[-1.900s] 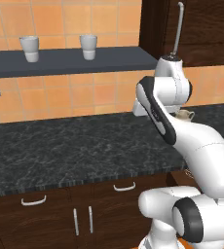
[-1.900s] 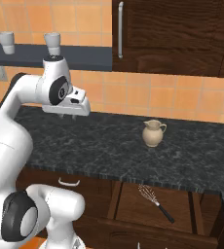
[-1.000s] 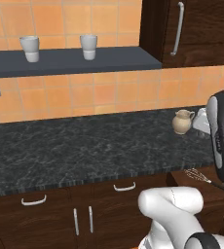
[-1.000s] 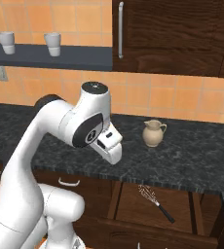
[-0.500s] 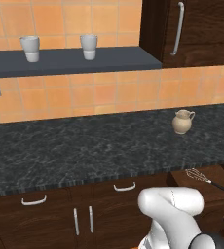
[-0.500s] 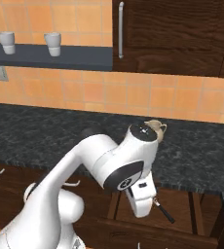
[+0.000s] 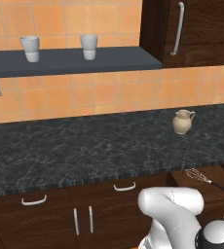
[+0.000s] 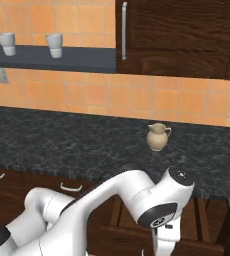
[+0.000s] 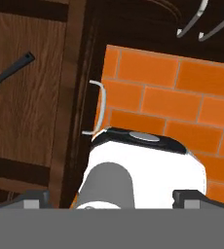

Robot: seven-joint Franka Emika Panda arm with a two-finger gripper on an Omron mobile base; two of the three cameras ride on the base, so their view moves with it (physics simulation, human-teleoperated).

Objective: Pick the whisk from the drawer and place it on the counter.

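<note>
The white arm folds low in front of the cabinets, its wrist joint bulging over the open drawer (image 8: 207, 220) in the right base view and its wrist pointing downward. Its tool (image 9: 111, 197) shows as 2 dark fingertips (image 9: 33, 198) set wide apart at the bottom of the hand view, gripping nothing and touching nothing.

The whisk (image 7: 205, 178) lies flat on the drawer's plain wood floor, wire head toward the cabinets and dark handle pointing out to the right; in the hand view its handle (image 9: 14, 68) sits well apart from the tool. A beige jug (image 7: 183, 121) stands upright on the black marble surface (image 7: 84, 146) just behind the drawer. 2 cups (image 7: 30, 48) rest on the dark grey shelf (image 7: 70, 61) above. A curved silver drawer handle (image 9: 97, 107) stands beside the orange tiled floor.
</note>
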